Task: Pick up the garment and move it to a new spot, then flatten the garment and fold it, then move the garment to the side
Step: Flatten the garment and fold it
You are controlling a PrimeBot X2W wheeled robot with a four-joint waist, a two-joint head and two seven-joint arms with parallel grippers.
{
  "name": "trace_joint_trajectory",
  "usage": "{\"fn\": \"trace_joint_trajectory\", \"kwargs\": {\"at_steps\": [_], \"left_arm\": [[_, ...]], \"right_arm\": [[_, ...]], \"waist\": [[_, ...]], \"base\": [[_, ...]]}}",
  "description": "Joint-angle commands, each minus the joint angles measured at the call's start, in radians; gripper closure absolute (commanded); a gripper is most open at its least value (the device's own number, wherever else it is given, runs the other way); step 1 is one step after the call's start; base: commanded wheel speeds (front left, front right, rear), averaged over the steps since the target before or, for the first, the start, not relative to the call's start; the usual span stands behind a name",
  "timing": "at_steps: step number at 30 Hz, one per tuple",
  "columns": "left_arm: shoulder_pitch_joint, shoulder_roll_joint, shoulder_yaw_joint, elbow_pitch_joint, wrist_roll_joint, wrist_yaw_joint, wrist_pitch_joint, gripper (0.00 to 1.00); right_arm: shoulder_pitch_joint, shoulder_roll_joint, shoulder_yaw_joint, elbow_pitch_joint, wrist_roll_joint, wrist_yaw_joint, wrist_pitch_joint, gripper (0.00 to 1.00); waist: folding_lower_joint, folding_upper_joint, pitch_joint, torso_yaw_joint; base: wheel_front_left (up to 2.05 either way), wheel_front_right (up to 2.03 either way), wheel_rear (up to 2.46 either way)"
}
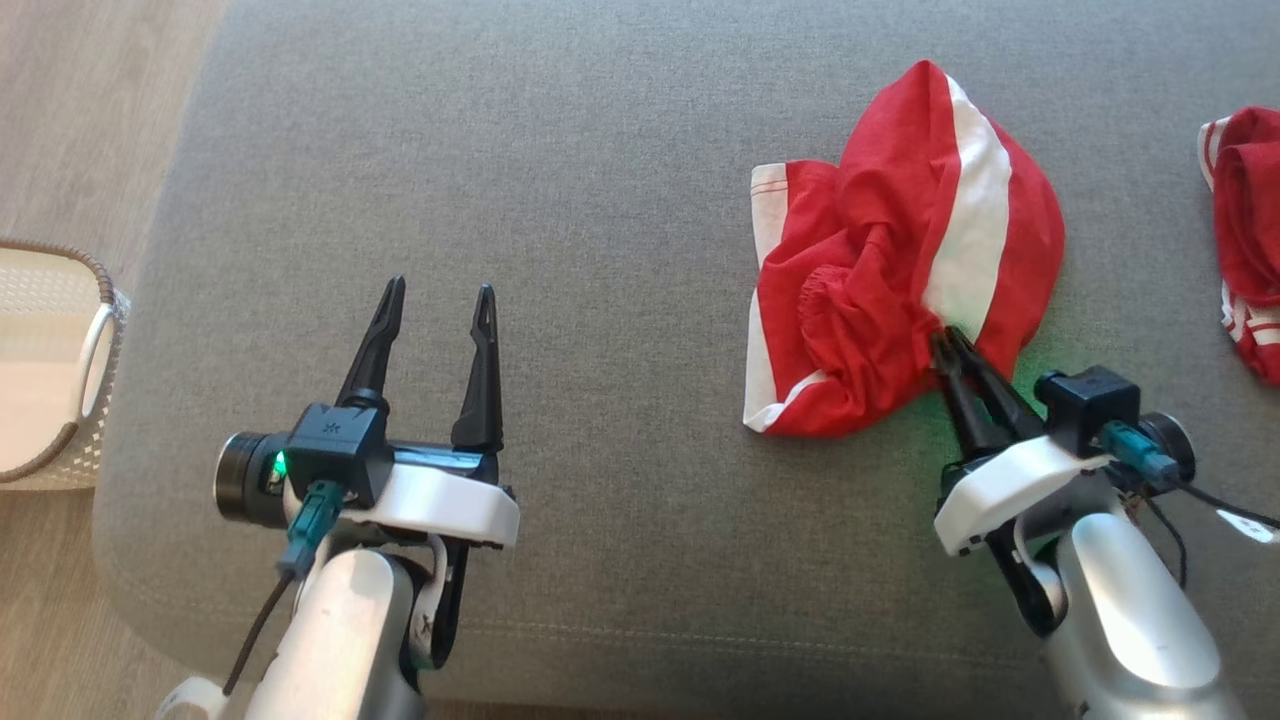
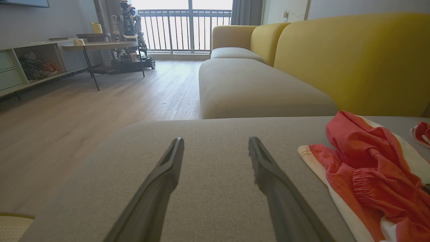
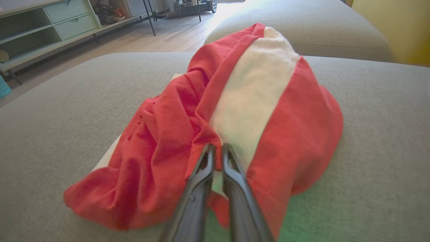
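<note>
The garment (image 1: 900, 250), red with white stripes, lies crumpled on the right part of the grey sofa seat (image 1: 600, 150). Our right gripper (image 1: 945, 340) is clamped on a fold at its near edge. Our left gripper (image 1: 441, 290) hangs well apart to the left, fingers wide, holding nothing. We should lift slowly, so that the thin fold does not slip, and keep away from the other red cloth (image 1: 1245, 220) further right.

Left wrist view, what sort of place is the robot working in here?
Most likely a home living room: a yellow-backed sofa, a wooden floor, a low shelf unit with drawers along the wall, and a railed balcony window at the far end.
</note>
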Motion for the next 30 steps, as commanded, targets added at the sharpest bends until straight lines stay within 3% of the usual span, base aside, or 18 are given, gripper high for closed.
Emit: {"fn": "trace_joint_trajectory", "kwargs": {"at_steps": [1, 6, 11, 18, 23, 26, 30], "left_arm": [[-0.037, 0.003, 0.031, -0.033, -0.007, 0.002, -0.005, 0.00], [-0.036, 0.003, 0.028, -0.033, -0.020, 0.008, -0.005, 0.00], [-0.029, 0.003, 0.017, -0.031, -0.036, 0.014, -0.005, 0.00], [-0.018, 0.003, -0.003, -0.029, -0.057, 0.021, -0.005, 0.00], [-0.007, 0.003, -0.035, -0.033, -0.074, 0.031, -0.005, 0.00], [0.000, 0.003, -0.053, -0.032, -0.084, 0.036, -0.005, 0.00], [0.009, 0.003, -0.065, -0.030, -0.093, 0.043, -0.005, 0.00]], "right_arm": [[-0.035, 0.005, 0.010, -0.023, -0.007, 0.000, -0.017, 1.00], [-0.052, 0.006, -0.012, -0.037, -0.017, 0.000, -0.027, 1.00], [-0.105, -0.003, 0.001, -0.126, 0.010, 0.000, -0.030, 1.00], [-0.320, -0.082, 0.235, -0.295, 0.021, 0.000, 0.020, 1.00], [-0.545, -0.075, 0.391, -0.369, 0.081, 0.000, 0.022, 1.00], [-0.647, -0.054, 0.363, -0.379, 0.119, 0.000, 0.006, 1.00], [-0.667, -0.060, 0.214, -0.301, 0.114, 0.000, 0.033, 1.00]], "waist": [[0.0000, 0.0000, -0.003, -0.001], [0.0000, 0.0000, -0.022, -0.004], [0.0000, 0.0000, -0.049, -0.004], [0.0000, 0.0000, -0.080, 0.005], [0.0000, 0.0000, -0.091, 0.018], [0.0000, 0.0000, -0.099, 0.032], [0.0000, 0.0000, -0.109, 0.054]], "base": [[0.00, 0.00, 0.00], [0.00, 0.00, 0.00], [0.00, 0.00, 0.00], [0.00, 0.00, 0.00], [0.00, 0.00, 0.00], [0.00, 0.00, 0.00], [0.00, 0.00, 0.00]]}}
